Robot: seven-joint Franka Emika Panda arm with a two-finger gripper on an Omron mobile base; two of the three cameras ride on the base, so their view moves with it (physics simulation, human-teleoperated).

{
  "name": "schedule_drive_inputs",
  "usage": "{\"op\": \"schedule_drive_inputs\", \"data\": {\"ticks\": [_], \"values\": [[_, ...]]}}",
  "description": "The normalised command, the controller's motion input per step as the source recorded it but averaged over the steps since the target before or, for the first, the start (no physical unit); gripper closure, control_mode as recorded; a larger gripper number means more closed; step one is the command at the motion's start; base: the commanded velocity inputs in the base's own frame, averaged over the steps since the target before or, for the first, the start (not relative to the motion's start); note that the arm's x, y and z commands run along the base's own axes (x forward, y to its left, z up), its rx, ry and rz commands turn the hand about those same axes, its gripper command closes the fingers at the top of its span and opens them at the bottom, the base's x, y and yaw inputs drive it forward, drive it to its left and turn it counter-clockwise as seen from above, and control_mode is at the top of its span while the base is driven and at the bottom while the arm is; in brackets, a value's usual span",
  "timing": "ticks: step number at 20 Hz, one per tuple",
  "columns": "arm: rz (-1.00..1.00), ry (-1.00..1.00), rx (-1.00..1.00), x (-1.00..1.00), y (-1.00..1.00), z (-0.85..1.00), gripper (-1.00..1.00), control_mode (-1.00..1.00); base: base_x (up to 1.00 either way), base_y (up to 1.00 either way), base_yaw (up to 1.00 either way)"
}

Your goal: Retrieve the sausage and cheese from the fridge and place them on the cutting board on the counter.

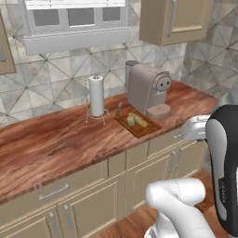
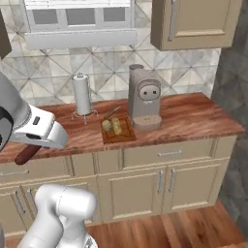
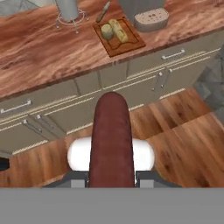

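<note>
The gripper (image 3: 111, 177) clenches the sausage (image 3: 111, 140), its fingertips mostly hidden behind it, near the counter (image 2: 193, 116). The yellowish cheese (image 2: 112, 126) on the far board (image 2: 116, 136) is hard to make out.

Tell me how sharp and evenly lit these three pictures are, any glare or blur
Left base view: soft and low-resolution, flat even light, faint shadow under the paper-towel stand on the counter. Right base view: same softness, no glare on the coffee machine. Hand view: the sausage looms large and smooth up close, the cutting board beyond stays readable.
</note>
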Motion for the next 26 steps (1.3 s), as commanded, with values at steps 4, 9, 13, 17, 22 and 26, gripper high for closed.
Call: {"op": "schedule_drive_inputs", "data": {"ticks": [4,9,13,17,22,26], "values": [[0.0,0.0,0.0,0.0,0.0,0.0,1.0,1.0,-0.28,-0.38,0.79],[0.0,0.0,0.0,0.0,0.0,0.0,1.0,1.0,-0.61,-0.81,0.22],[0.0,0.0,0.0,0.0,0.0,0.0,1.0,1.0,-0.39,-0.98,0.08],[0.0,0.0,0.0,0.0,0.0,0.0,1.0,1.0,0.64,-0.31,0.14],[0.0,0.0,0.0,0.0,0.0,0.0,1.0,1.0,1.0,0.02,0.33],[0.0,0.0,0.0,0.0,0.0,0.0,1.0,1.0,0.96,-0.03,0.29]]}}
